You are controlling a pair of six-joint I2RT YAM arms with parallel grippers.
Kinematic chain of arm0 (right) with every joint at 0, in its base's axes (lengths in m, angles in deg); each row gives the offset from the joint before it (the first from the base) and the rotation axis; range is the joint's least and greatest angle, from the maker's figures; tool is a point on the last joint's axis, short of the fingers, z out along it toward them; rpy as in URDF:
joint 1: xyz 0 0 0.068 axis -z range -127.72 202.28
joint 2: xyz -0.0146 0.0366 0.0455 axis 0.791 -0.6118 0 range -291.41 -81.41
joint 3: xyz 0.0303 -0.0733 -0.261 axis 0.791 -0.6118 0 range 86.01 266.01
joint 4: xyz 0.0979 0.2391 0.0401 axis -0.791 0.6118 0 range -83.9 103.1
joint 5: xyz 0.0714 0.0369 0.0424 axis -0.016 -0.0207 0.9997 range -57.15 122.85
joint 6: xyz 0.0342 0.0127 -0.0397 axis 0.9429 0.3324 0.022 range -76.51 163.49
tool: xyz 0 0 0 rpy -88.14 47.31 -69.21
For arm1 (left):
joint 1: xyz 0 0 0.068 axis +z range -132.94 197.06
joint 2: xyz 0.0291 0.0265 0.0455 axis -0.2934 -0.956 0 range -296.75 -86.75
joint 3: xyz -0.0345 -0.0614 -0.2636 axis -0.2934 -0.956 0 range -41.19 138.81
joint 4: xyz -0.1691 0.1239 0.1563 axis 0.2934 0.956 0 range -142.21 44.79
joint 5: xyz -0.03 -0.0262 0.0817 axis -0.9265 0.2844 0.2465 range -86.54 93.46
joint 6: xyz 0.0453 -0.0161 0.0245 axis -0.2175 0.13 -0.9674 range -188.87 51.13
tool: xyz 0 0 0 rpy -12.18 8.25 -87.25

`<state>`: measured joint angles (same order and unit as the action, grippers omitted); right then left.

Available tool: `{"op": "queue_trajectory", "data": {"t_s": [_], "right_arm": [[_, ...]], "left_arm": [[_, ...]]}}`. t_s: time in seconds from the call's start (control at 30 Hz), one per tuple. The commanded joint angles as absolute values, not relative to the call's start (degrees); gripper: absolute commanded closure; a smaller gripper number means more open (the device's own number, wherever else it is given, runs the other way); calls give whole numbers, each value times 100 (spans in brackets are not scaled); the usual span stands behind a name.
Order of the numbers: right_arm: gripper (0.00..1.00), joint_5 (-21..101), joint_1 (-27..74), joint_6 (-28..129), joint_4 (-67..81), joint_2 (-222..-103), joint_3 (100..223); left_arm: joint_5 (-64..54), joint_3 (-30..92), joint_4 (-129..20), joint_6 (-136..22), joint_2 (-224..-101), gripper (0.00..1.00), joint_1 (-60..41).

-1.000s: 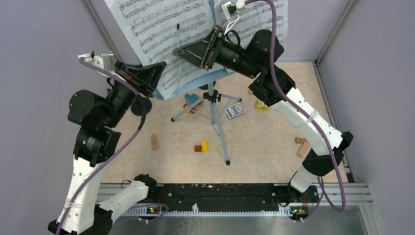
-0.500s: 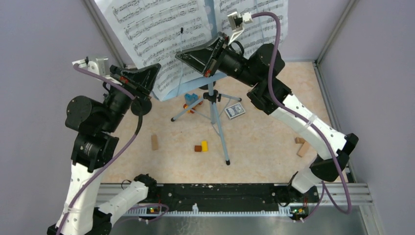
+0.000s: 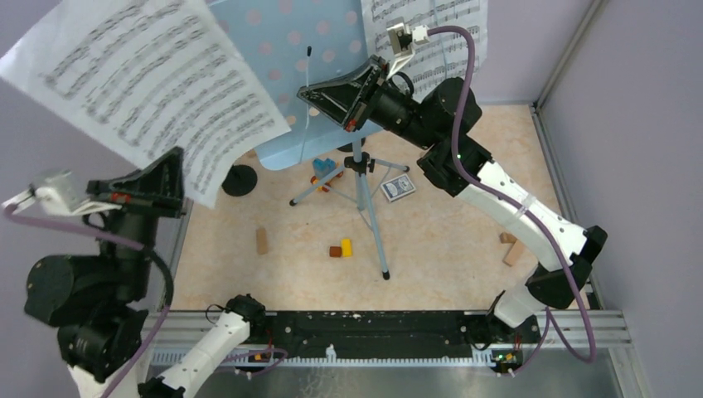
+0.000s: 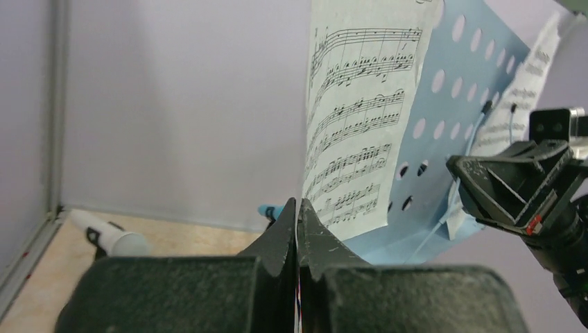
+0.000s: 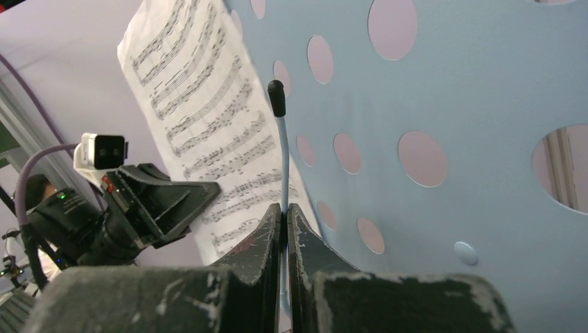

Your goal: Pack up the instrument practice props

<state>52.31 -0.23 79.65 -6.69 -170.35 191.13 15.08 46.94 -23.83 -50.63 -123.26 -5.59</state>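
White sheet-music page (image 3: pixel 157 83) is hanging clenched in the left tool (image 4: pixel 297 202); right tool (image 5: pixel 284 208) is pinching the thin black-tipped wire arm (image 5: pixel 280 152) of the light-blue perforated music rack (image 5: pixel 471 83).

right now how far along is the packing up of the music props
Nothing looks packed yet. In hand: the left fingers are shut on one sheet-music page, held left of the rack; the right fingers pinch the rack's thin retainer wire. Left: the second page on the rack, the standing tripod, the white microphone and a black holder.
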Motion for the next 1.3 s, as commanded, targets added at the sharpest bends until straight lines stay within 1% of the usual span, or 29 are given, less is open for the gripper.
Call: {"op": "queue_trajectory", "data": {"t_s": [0.0,0.13,0.23,0.27,0.33,0.37,0.4,0.47,0.53,0.63,0.83,1.03,1.2,1.27], "right_arm": [[100,5187,-116,7821,-759,-16827,18949],[100,5087,-116,7813,-803,-16802,18823],[100,5035,-116,7818,-769,-16805,18796],[97,5028,-116,7807,-743,-16802,18796],[87,5019,-116,7784,-662,-16782,18805],[78,4998,-116,7765,-619,-16761,18794],[72,4979,-116,7746,-592,-16719,18763],[62,4933,-118,7726,-569,-16596,18643],[57,4920,-118,7695,-571,-16423,18442],[55,4947,-121,7586,-662,-16090,18026],[47,5129,-116,7261,-712,-15316,17158],[47,5501,-116,6901,-394,-14452,16367],[46,5367,-116,6698,-54,-13728,15638],[46,5250,-116,6626,149,-13487,15446]], "left_arm": [[2920,5114,-1181,-4867,-11871,100,-561],[4078,5258,344,-3997,-11611,100,-573],[4166,4992,1052,-3516,-11563,100,-608],[4074,4841,1180,-3394,-11548,100,-623],[3857,4481,1326,-3184,-11510,100,-640],[3768,4309,1368,-3054,-11489,100,-640],[3693,4103,1378,-2933,-11455,100,-645],[3526,3730,1311,-2741,-11371,100,-648],[3376,3331,1204,-2625,-11303,100,-644],[3112,2926,1055,-2494,-11230,100,-643],[2767,1871,609,-2397,-11087,100,-649],[1968,903,-411,-2568,-11217,99,-648],[1495,740,-1016,-2982,-11798,100,-649],[1524,835,-1125,-3134,-12081,100,-645]]}}
